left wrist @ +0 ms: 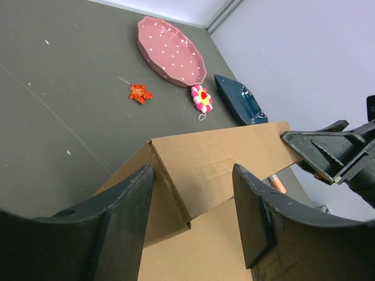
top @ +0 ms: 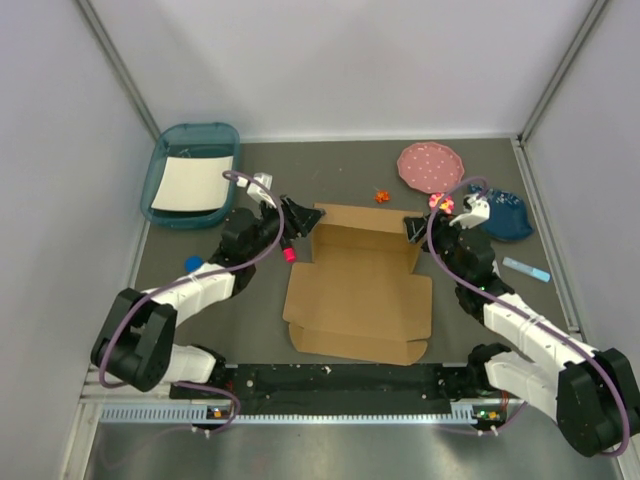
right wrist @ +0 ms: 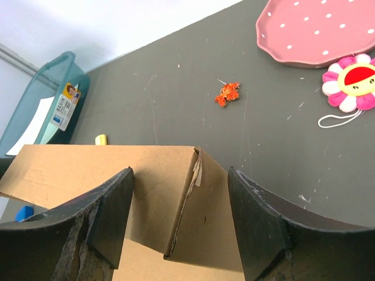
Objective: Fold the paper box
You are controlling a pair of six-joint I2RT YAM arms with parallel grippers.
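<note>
The brown cardboard paper box (top: 360,285) lies mid-table, its far wall raised upright and its near flaps flat. My left gripper (top: 300,215) is open at the far-left corner of the box; in the left wrist view its jaws straddle the folded corner flap (left wrist: 170,193) without closing on it. My right gripper (top: 415,228) is open at the far-right corner; in the right wrist view its jaws straddle that corner's flap (right wrist: 193,205). The right gripper's black fingers (left wrist: 328,149) show at the far end of the wall in the left wrist view.
A teal tray (top: 190,175) with white paper stands far left. A pink dotted plate (top: 430,166), a dark blue dish (top: 505,215), a flower toy (top: 441,203) and a small orange object (top: 381,196) lie behind the box. A blue object (top: 193,264) lies left, a pen (top: 526,269) right.
</note>
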